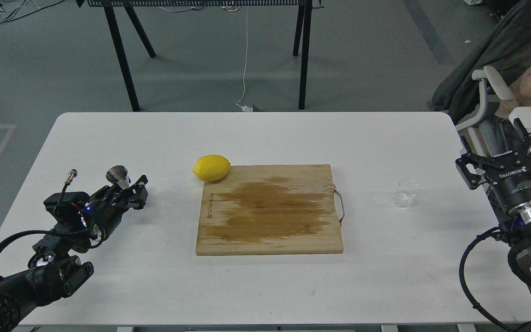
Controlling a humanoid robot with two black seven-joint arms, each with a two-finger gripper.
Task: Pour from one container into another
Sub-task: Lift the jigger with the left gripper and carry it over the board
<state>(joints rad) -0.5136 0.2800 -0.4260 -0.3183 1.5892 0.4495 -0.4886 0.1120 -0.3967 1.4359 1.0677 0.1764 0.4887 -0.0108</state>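
A grey workshop floor is stretching out behind a white table (109, 138), with the black legs of a second bench (122, 60) and a white cable (245, 55) trailing down at the back. A wooden cutting board (269, 210) is lying at the centre of the table, a broad dark wet patch spreading across its middle and a wire handle showing on its right edge. A lemon (211, 167) is sitting at the board's far left corner, touching or just overlapping the edge.

On the left, the steel jigger (117, 176) is standing upright on the table, its upper cone catching the light; its lower half is hidden behind the left gripper (138, 191). That gripper is lying low over the table just in front of the jigger, seen dark and nearly end-on, its fingers closed around the jigger's lower half.

On the right, the small clear glass cup (405, 193) is standing alone on the bare table, well apart from the board. Its glass is so faint against the white top that any contents are hard to make out. The right gripper (505, 147) is hovering beyond the table's right edge, its fingers spread wide and holding nothing, clear of the cup. One of its fingers is just reaching the picture's right border.

An office chair (486, 92) and a draped dark cloth are filling the upper right corner, only partly in view.
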